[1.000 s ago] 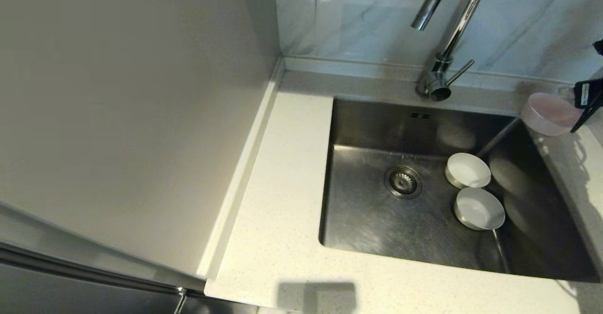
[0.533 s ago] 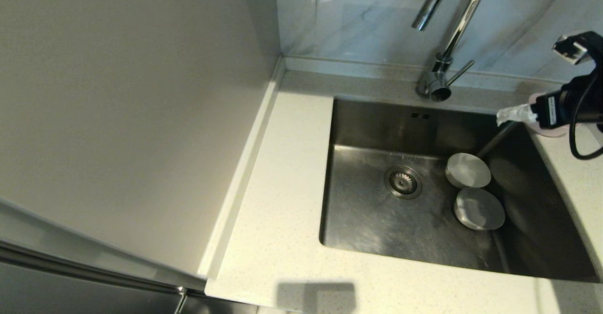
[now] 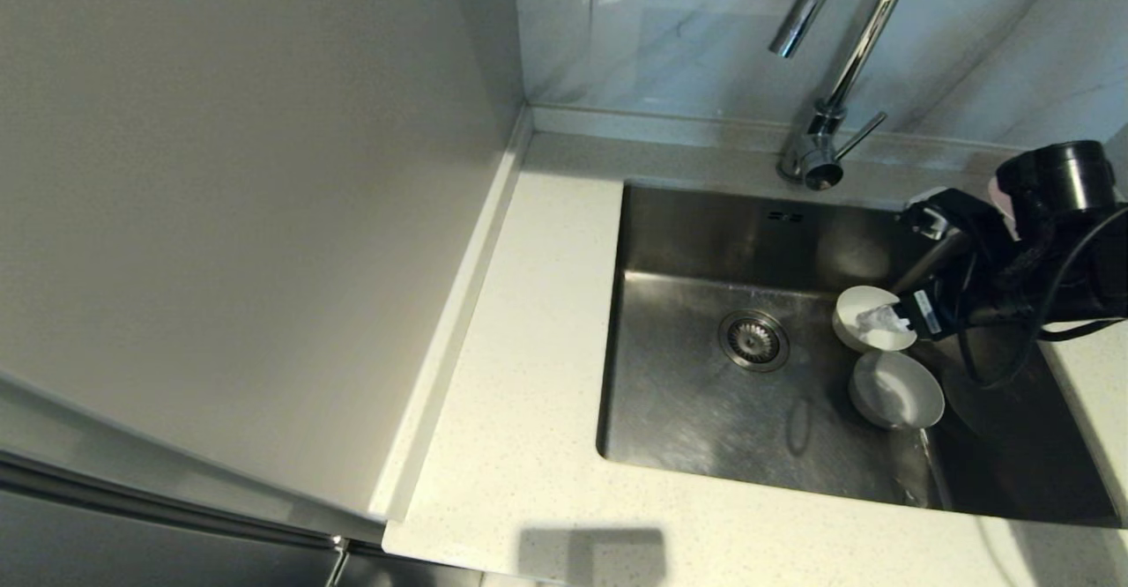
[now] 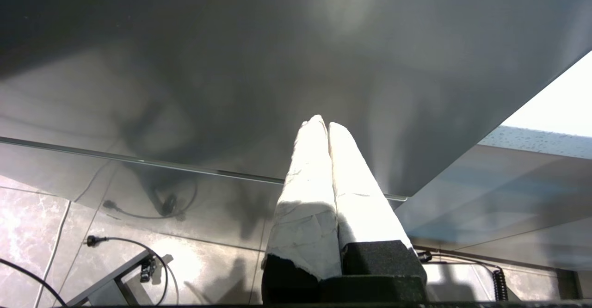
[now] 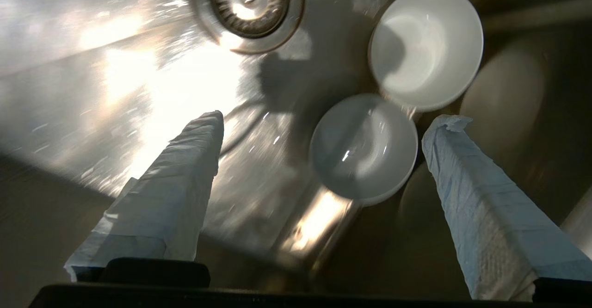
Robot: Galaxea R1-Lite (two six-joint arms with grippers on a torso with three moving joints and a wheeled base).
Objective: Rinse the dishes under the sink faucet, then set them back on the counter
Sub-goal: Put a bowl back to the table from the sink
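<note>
Kitchen: steel sink (image 3: pixel 705 234), chrome gooseneck faucet (image 3: pixel 837 67), speckled stone counter (image 3: pixel 529 393), marble-look backsplash (image 3: pixel 670 32).

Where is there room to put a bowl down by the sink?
The counter is bare between the wall rim and the sink, and along the sink's front edge. The sink floor around the drain is free too. The sink's right side is crowded: two white bowls sit there under the open right claw.

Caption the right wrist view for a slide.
Open right gripper above the sink, two white bowls beside the drain strainer.
</note>
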